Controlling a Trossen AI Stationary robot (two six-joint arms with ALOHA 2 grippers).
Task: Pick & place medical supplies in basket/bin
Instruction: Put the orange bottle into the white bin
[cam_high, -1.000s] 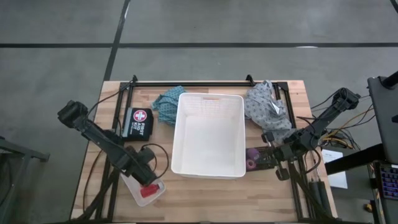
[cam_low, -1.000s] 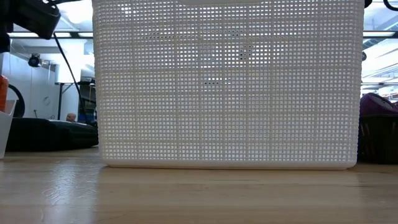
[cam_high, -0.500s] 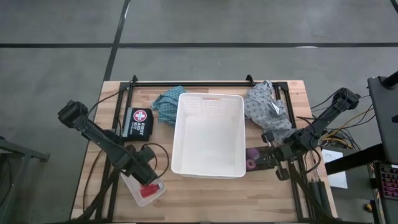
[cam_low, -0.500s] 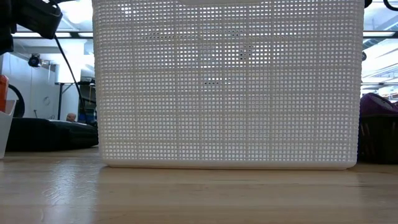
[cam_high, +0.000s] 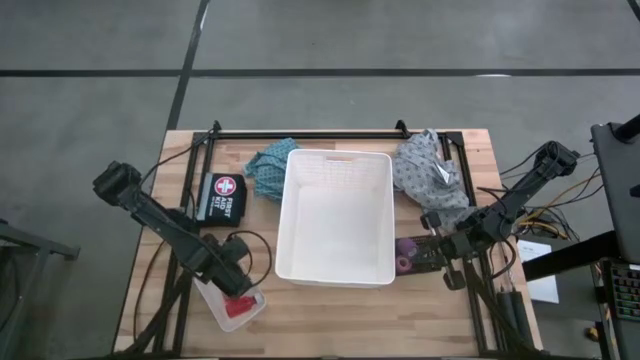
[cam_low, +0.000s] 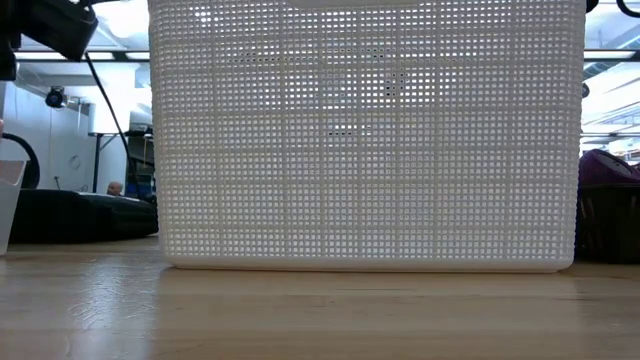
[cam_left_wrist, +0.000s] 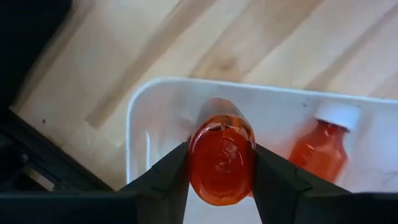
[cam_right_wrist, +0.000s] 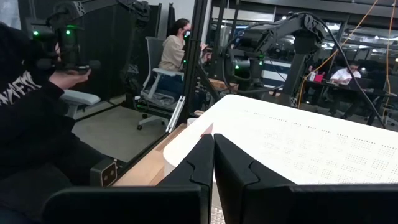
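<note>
My left gripper (cam_left_wrist: 222, 186) is over the small translucent-white tray (cam_left_wrist: 155, 99) at the table's near left (cam_high: 215, 305) and is shut on a red bottle (cam_left_wrist: 222, 160). A second red bottle (cam_left_wrist: 323, 149) with a white cap lies in that tray. My right gripper (cam_right_wrist: 213, 155) is shut and empty, beside the purple rolls (cam_high: 405, 250) right of the big white basket (cam_high: 290, 200). The teal cloth (cam_high: 268, 165) lies at the basket's far left, the grey cloth (cam_high: 425, 165) at its far right. My left gripper pinches the red bottle by its body, near the base (cam_left_wrist: 222, 134), with one finger (cam_left_wrist: 165, 180) on each side. The fingers come from above, pointing down. The bottle's base faces the wrist camera and its other end points down at the tray; whether it touches the tray I cannot tell.
A black first aid pouch (cam_high: 222, 195) lies left of the basket. The purple rolls (cam_low: 605, 165) sit in a black container (cam_low: 608, 225). The basket wall (cam_low: 365, 135) fills most of the low view. A person (cam_right_wrist: 37, 118) sits beyond the table's left side.
In the low view the red bottle at the picture's left edge has slipped almost wholly out of sight. Nothing else has visibly moved.
</note>
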